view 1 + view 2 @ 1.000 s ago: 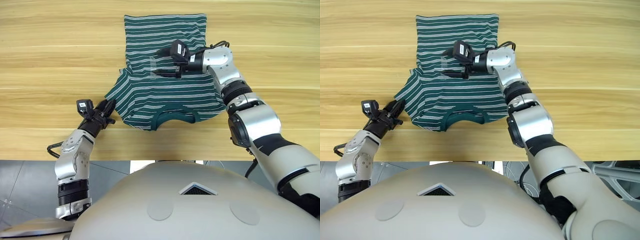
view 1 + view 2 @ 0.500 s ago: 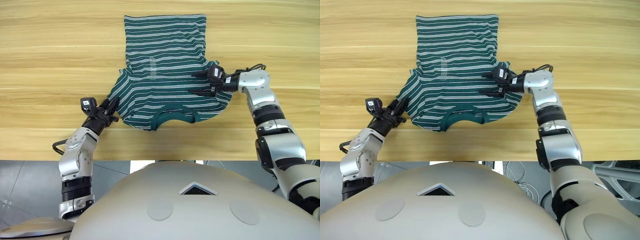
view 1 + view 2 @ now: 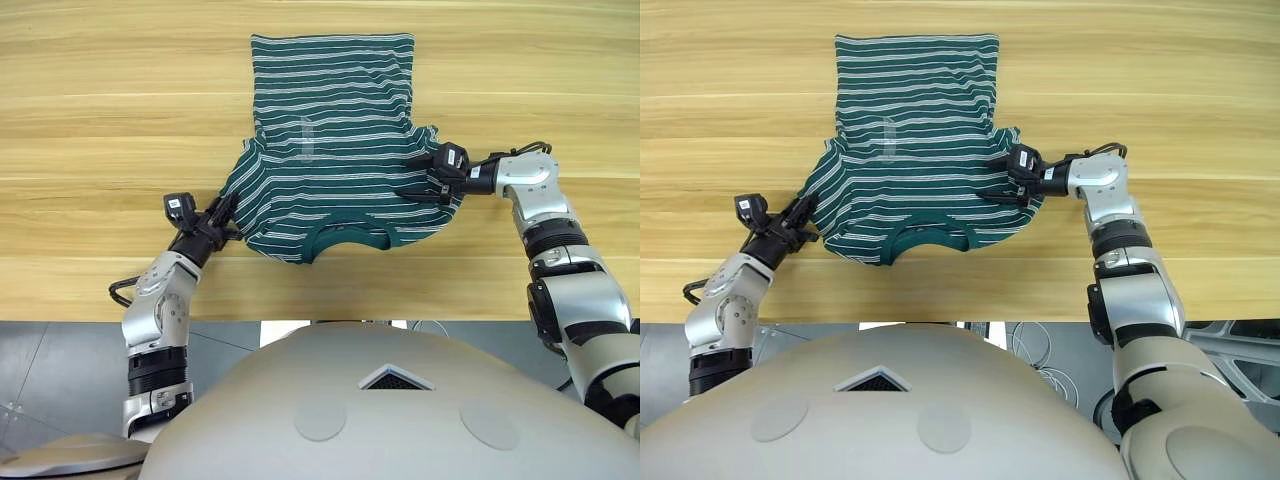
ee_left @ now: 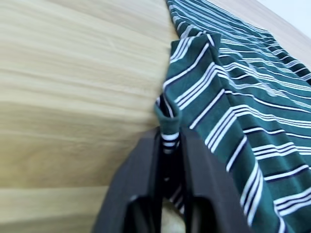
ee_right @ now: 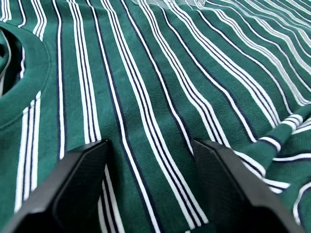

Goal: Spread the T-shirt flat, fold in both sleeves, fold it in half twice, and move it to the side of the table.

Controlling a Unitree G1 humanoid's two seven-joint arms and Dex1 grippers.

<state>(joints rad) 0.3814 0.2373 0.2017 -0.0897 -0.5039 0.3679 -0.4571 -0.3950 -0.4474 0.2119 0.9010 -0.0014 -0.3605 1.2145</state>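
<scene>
The T-shirt [image 3: 330,130], dark green with thin white stripes, lies front-up near the middle of the surface. Its collar [image 3: 352,232] points toward the robot and its hem [image 3: 332,40] lies farthest away. The body looks fairly flat, but both shoulder areas are bunched and rumpled, so the sleeve folds do not look finished.

The left claw [image 4: 169,138] is clamped on a small pleat of cloth at the shirt's left shoulder edge, low against the wood. This is probably to pin or draw that side out while the other side is worked. The right claw [image 5: 150,145] rests on the fabric by the right shoulder with its fingers spread and nothing between them. It seems placed to grip the rumpled right sleeve area or to smooth it.

The surface [image 3: 120,100] is pale wood planking with lengthwise grain. Past its near edge a grey tiled floor [image 3: 60,370] shows.
</scene>
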